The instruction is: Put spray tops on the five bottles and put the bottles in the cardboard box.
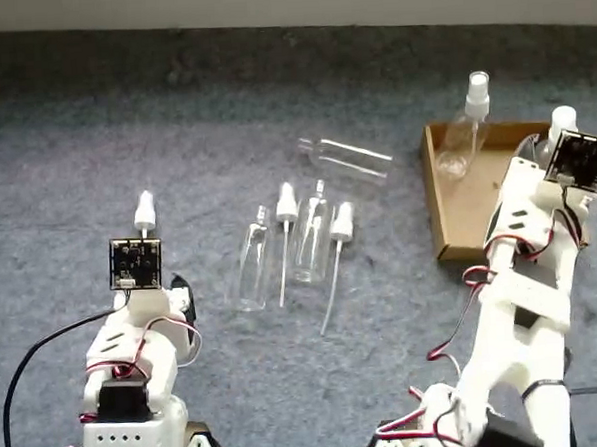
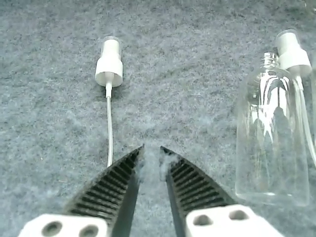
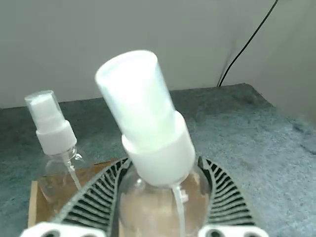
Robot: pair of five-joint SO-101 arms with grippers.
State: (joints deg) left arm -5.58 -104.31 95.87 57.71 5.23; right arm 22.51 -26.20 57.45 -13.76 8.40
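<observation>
One loose spray top (image 2: 108, 61) is seen at 12 o'clock from the left gripper (image 2: 151, 150), whose fingers are parted a little and empty. Three bare bottles (image 1: 251, 268) are laid in the middle. At 3 o'clock, a capped bottle (image 3: 148, 128) is squeezed by the right gripper (image 3: 163, 163) above the cardboard box (image 1: 458, 215).

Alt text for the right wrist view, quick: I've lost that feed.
The right tool grips a clear bottle fitted with a white spray top, tilted, over the cardboard box. A second capped bottle stands in the box behind it.
</observation>
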